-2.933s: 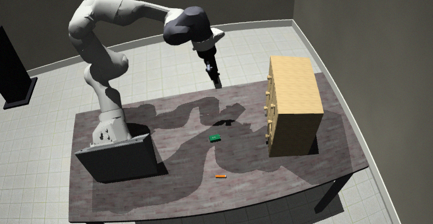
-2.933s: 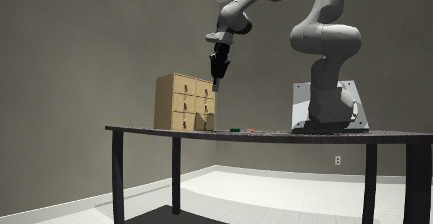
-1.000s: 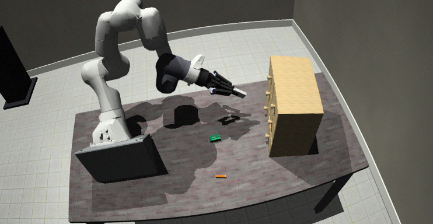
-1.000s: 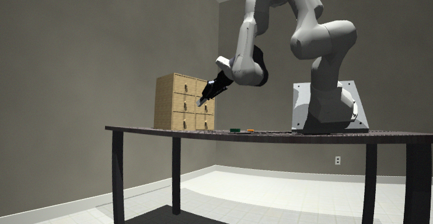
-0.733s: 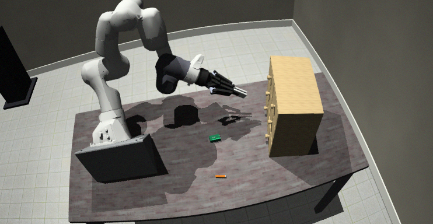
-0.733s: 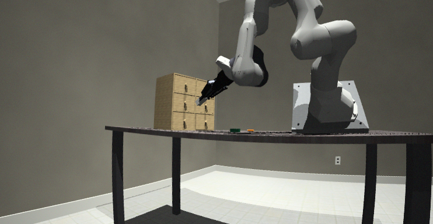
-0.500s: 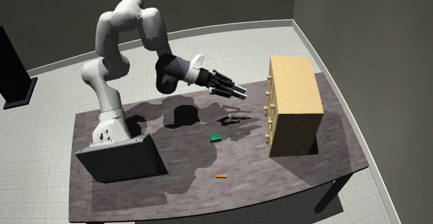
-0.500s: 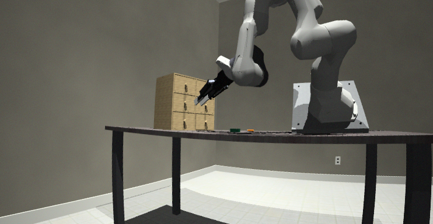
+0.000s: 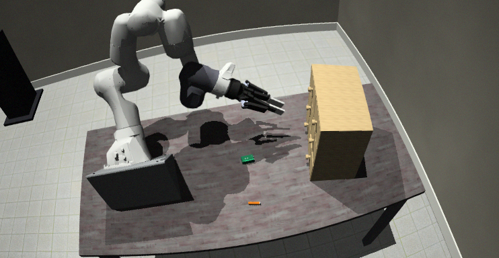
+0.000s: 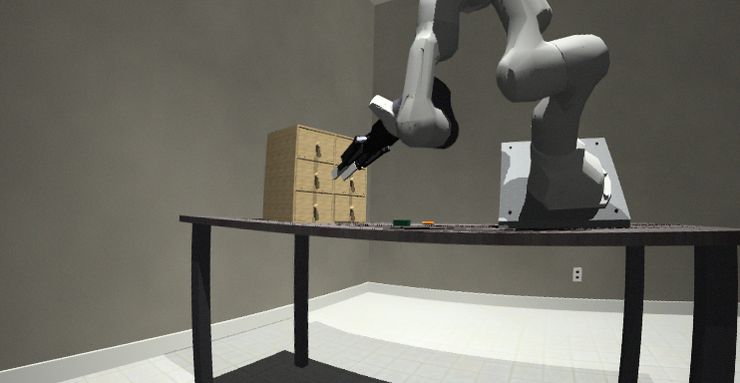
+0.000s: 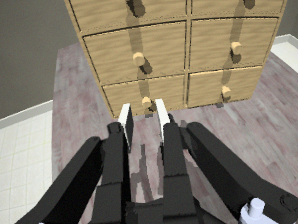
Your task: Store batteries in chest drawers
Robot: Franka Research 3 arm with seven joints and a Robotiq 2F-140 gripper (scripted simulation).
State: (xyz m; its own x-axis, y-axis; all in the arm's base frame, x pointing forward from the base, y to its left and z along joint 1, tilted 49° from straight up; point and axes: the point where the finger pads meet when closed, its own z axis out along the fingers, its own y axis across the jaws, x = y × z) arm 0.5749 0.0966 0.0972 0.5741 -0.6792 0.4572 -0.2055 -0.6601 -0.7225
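Claw [image 11: 143, 111] hangs slightly apart and empty, aimed at the chest [image 9: 340, 119], in front of its closed drawers.

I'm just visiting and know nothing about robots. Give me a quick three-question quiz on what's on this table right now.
1. True or false: every drawer of the chest is pushed in.
2. Which small thing lies nearer the chest: (a) the green one or (b) the orange one?
3. Fill in: the gripper, fingers slightly apart, holds ____.

Key: 1 true; 2 a; 3 nothing.
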